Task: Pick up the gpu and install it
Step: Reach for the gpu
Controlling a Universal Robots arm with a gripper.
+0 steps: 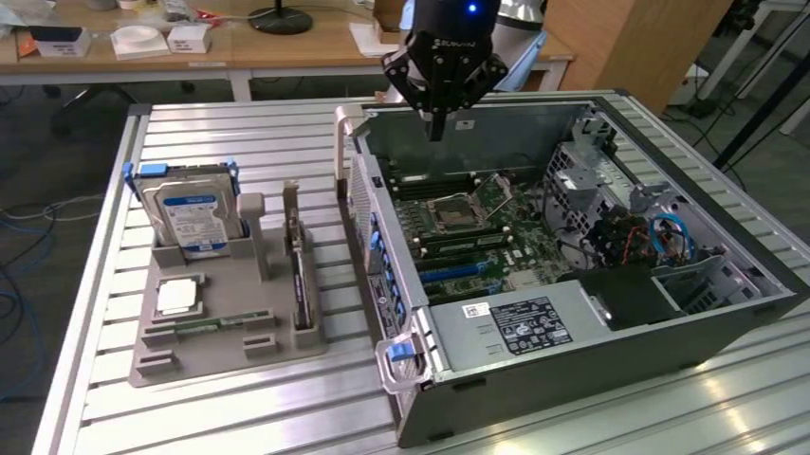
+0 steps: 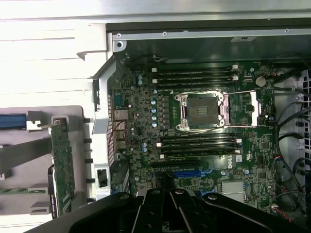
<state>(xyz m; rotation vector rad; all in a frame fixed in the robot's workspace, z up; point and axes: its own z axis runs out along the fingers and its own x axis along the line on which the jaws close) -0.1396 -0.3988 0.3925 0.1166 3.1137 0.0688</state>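
Note:
The gpu is a slim dark card standing on edge in a slot of the grey holder, on the exterior view's left of the computer case. In the wrist view the gpu is seen from above beside the case wall. My gripper hangs over the far end of the open case, well away from the card. Its fingers are shut with nothing between them. In the wrist view my gripper looks down on the motherboard with its blue card slot.
The holder also carries a silver hard drive, a processor chip and a green memory stick. Inside the case are a drive cage, cables and a power supply. A desk stands behind the slatted metal table.

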